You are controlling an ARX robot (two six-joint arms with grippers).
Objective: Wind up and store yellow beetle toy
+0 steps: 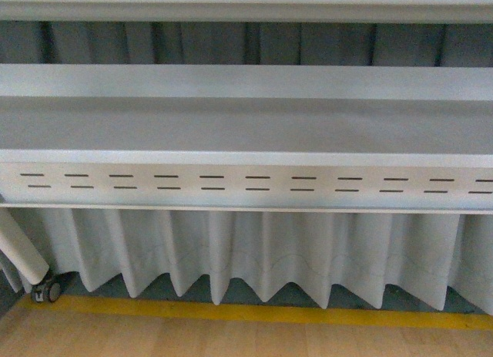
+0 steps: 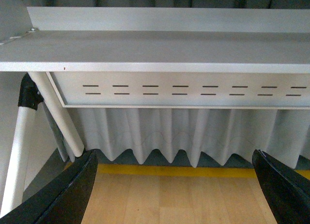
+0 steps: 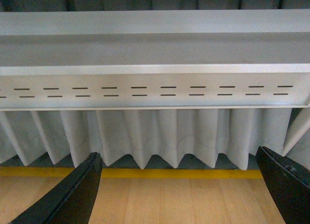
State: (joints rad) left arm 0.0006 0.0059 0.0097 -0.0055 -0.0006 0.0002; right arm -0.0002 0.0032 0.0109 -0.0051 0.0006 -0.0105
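- Yellow beetle toy: not visible in any of the three views, so its position cannot be stated
- Front view: a grey shelf (image 1: 246, 126) runs the full width, with no toy on the part shown; a slotted panel (image 1: 246, 183) closes its front edge and a pleated white curtain (image 1: 254, 249) hangs below
- Floor level: a yellow line (image 1: 254, 312) lies at the foot of the curtain, with wooden floor (image 1: 231, 338) in front; a slanted white leg (image 1: 19, 245) and a caster wheel (image 1: 51, 289) stand at the far left
- Left gripper (image 2: 173, 158): fingers spread wide with nothing between them; its camera faces the panel and curtain from above shelf height
- Right gripper (image 3: 179, 154): fingers likewise spread wide and empty, facing the same panel and curtain
- Neither arm appears in the front view
- Assessment: the task appears not yet begun; the step in hand is finding the toy
- Recommendation: move the view along until the toy comes into a camera's sight, and commit to no reach before the toy is seen
- Recommendation: approach with fingers apart and close across the car's sides, leaving the wheels free for winding
- Risk, as judged: a glossy rounded shell is likely to slip, so grip low and square
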